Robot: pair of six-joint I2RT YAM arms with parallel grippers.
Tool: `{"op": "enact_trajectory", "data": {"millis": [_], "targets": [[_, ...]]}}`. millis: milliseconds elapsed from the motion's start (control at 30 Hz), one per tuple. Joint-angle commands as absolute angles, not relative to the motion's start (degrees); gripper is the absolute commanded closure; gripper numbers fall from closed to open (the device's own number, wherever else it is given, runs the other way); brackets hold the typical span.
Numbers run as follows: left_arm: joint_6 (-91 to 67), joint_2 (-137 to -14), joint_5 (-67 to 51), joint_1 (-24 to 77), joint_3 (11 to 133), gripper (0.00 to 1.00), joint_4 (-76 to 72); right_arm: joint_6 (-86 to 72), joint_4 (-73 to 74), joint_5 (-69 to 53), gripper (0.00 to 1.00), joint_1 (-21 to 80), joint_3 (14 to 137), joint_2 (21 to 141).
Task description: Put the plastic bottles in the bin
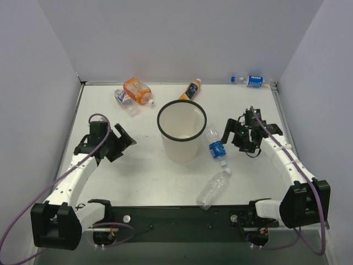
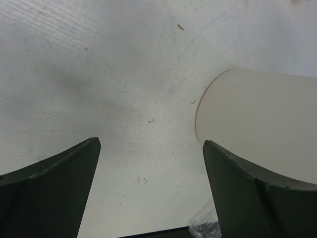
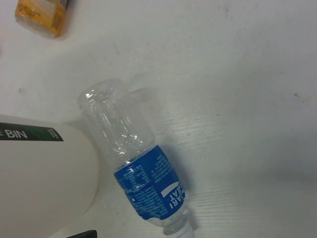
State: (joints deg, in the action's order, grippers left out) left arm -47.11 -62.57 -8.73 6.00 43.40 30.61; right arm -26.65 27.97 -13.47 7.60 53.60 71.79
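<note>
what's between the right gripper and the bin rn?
One blue-labelled clear bottle, lying on its side beside the bin wall, with the right gripper just past it. Top external shows the line-up; right wrist shows the bottle by the bin.

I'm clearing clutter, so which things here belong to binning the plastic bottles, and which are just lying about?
Job: bin; wide orange bottle; slim orange bottle; small clear bottle; blue-labelled bottle by bin; unlabelled bottle; far blue-labelled bottle.
Not the job: table; black base bar.

L claw (image 2: 151, 148) open wide, R claw (image 1: 234, 131) open, both arms extended fwd
</note>
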Motion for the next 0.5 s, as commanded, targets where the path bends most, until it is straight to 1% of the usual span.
{"op": "enact_trajectory", "data": {"millis": [0,200,467], "targets": [[-43.95,-61.0,-6.68,7.12,47.37,0.03,32.25,-22.5,29.62,-9.06,0.0,12.03,60.55,74.87],[-40.52,-61.79,-5.71,9.58,51.15,0.04,32.87,-18.64,28.48,-1.78,0.02,18.01,64.95,81.82],[-37.97,-62.31,-4.75,11.25,53.26,0.04,33.84,-15.3,20.32,-4.48,0.04,18.54,59.51,85.86]]}}
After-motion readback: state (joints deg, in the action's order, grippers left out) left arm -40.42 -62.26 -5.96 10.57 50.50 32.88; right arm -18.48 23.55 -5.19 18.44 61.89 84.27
